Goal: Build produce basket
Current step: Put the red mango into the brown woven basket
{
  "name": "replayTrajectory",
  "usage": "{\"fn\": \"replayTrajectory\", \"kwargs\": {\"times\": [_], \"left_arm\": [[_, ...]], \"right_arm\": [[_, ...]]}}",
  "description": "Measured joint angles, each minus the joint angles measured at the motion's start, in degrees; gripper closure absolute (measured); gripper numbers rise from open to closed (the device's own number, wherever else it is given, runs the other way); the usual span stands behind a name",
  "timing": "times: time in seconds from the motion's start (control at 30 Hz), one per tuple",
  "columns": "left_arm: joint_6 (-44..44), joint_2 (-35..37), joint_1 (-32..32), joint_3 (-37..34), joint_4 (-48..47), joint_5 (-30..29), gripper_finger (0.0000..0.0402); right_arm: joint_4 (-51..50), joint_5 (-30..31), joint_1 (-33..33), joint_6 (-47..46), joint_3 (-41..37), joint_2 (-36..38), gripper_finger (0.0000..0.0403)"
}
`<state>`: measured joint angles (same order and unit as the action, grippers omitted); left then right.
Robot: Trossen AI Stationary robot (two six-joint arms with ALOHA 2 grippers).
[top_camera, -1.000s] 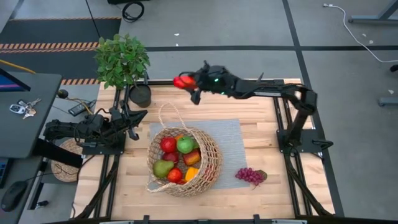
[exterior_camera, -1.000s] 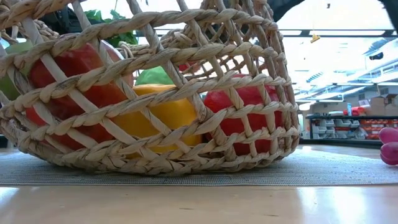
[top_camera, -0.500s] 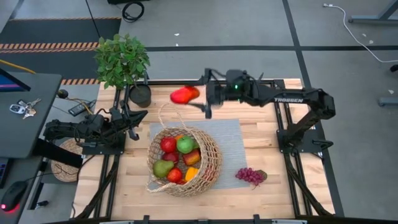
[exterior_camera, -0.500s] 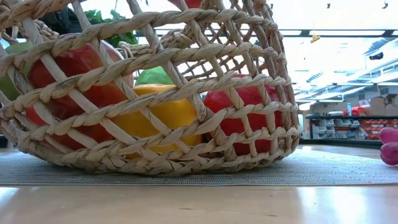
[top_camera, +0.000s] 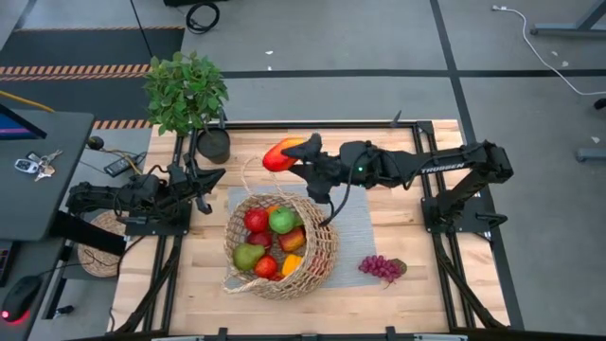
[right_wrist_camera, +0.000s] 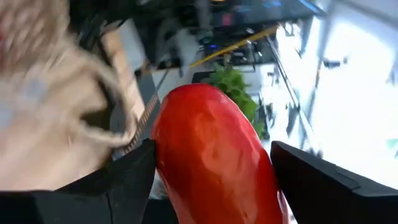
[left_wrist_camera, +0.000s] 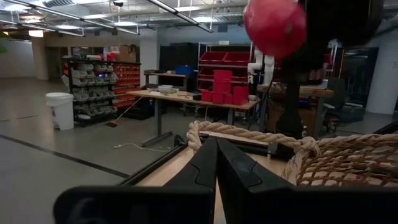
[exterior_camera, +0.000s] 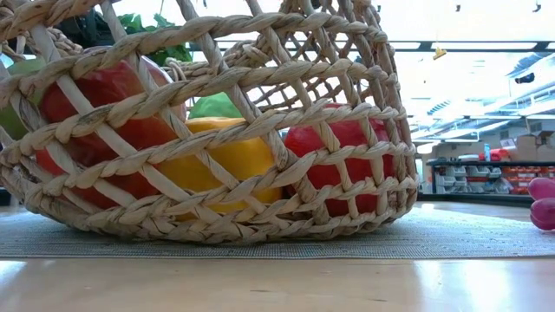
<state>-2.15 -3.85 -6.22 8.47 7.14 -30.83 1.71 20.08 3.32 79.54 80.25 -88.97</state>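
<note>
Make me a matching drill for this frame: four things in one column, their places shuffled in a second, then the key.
Things:
1. red fruit
2. grapes
3. green apple
4. plant

Places:
A. inside the basket
B. on the table's right side, beside the mat
C. held in the right tool, above the basket's far rim
D. far left corner, in a dark pot

Pairs: 1-C, 2-B, 3-A, 4-D

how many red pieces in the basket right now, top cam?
4 visible in the basket: a red apple at the handle side, a dark red piece in the middle, one near the opposite rim, and a red-orange piece mid-right. More may be buried. Another red fruit is still in the right gripper, outside.
</note>
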Motion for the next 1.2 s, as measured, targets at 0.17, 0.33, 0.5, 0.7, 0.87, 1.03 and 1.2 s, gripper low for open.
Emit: {"fn": "replayTrajectory", "kwargs": {"times": [0.17, 0.33, 0.5, 0.7, 0.87, 1.03, 1.2], "left_arm": [[0.0, 0.0, 0.0, 0.0, 0.0, 0.0, 0.0387], [0.0, 0.0, 0.0, 0.0, 0.0, 0.0, 0.0382], [0.0, 0.0, 0.0, 0.0, 0.0, 0.0, 0.0384], [0.0, 0.0, 0.0, 0.0, 0.0, 0.0, 0.0387], [0.0, 0.0, 0.0, 0.0, -0.1, 0.0, 0.0383], [0.0, 0.0, 0.0, 0.0, -0.1, 0.0, 0.0382], [0.0, 0.0, 0.0, 0.0, 0.0, 0.0, 0.0385]], "right_arm": [[-2.7, 1.4, 0.1, 14.5, 0.0, 0.0, 0.0086], [-2.9, 5.3, 0.7, 23.0, 0.0, 0.0, 0.0086], [-2.9, 5.8, 1.3, 24.6, 0.0, 0.0, 0.0086], [-2.9, 5.9, 1.2, 19.8, 0.0, 0.0, 0.0086], [-3.2, 5.6, -0.8, 1.3, 0.0, 0.0, 0.0086], [-5.5, 5.2, -4.6, -14.7, 0.0, 0.0, 0.0086], [-10.1, -0.5, -10.1, -30.0, 0.0, 0.0, 0.0086]]}}
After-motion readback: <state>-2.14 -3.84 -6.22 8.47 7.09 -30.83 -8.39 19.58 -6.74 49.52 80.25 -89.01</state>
